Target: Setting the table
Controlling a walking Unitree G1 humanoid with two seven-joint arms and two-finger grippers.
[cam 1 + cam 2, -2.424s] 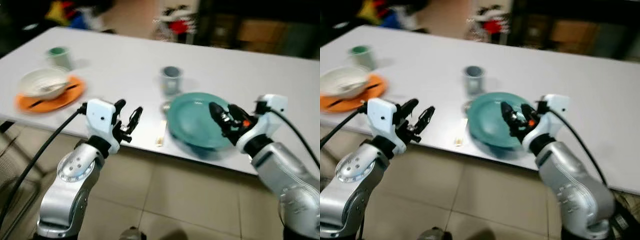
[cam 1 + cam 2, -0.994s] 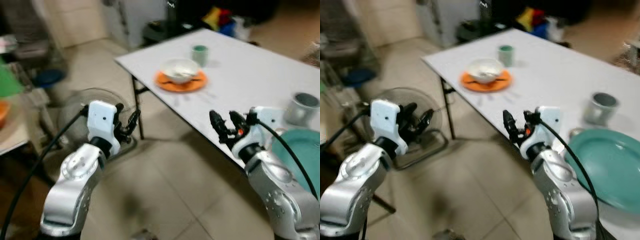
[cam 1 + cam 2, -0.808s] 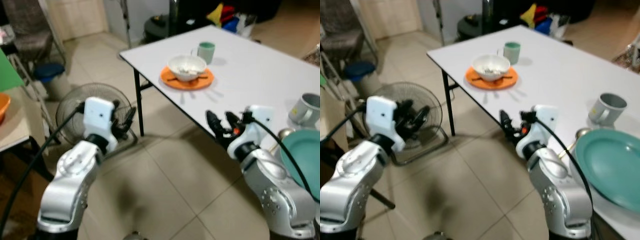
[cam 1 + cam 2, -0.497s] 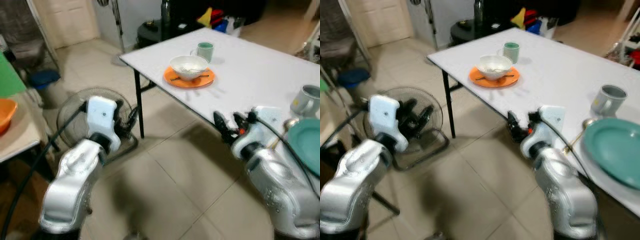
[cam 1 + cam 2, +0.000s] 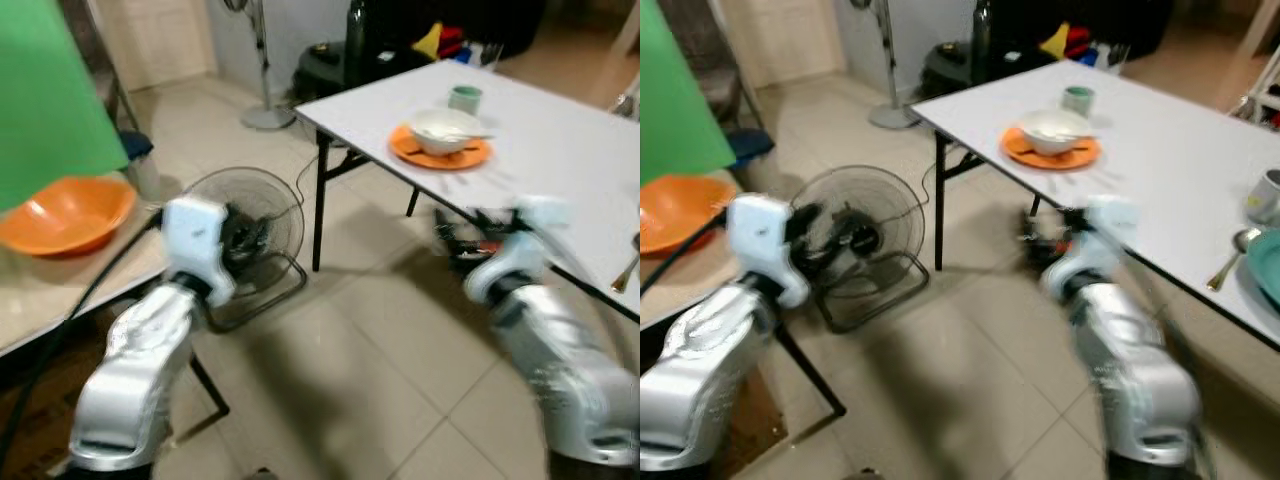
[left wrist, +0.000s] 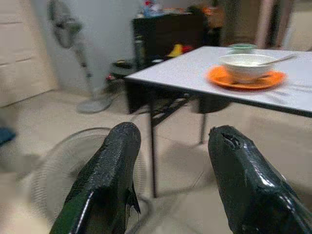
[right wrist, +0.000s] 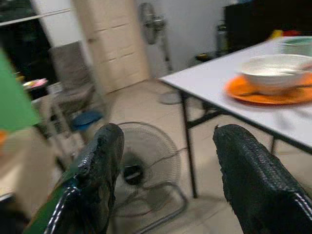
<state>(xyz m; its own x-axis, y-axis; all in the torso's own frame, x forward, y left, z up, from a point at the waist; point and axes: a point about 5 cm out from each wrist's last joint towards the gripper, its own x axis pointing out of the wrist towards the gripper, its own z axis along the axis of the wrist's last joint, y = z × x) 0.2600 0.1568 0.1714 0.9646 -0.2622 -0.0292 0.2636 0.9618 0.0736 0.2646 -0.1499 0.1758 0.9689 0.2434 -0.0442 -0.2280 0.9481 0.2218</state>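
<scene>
The robot stands on the tiled floor between two tables, and both arms are held up in front of it with nothing in them. The left gripper [image 6: 173, 185] has its jaws wide open, with the floor and the fan showing in the gap. The right gripper [image 7: 178, 180] has its jaws wide open too, and nothing sits between them.

The white table [image 5: 560, 130] is at about 2 o'clock. On it sits an orange plate [image 5: 440, 152] with a white bowl [image 5: 436, 126] on top, and something long and thin, maybe a spoon, lies in the bowl. A small green cup [image 5: 464, 98] stands just behind the plate. Far at 3 o'clock a spoon [image 5: 1225, 262] lies near the table edge, beside a grey cup [image 5: 1266, 195] and the rim of a teal plate [image 5: 1269, 262].

At 9 o'clock a second table [image 5: 60, 275] holds an orange bowl [image 5: 65, 215], squarish, shiny and deep. A floor fan [image 5: 255, 235] stands at about 12 o'clock, between the two tables.

I think the robot is going to fetch more dishes, and the orange bowl looks like the next thing to get. The next move would be to face that table, get close, and reach an open gripper to the bowl's rim.
</scene>
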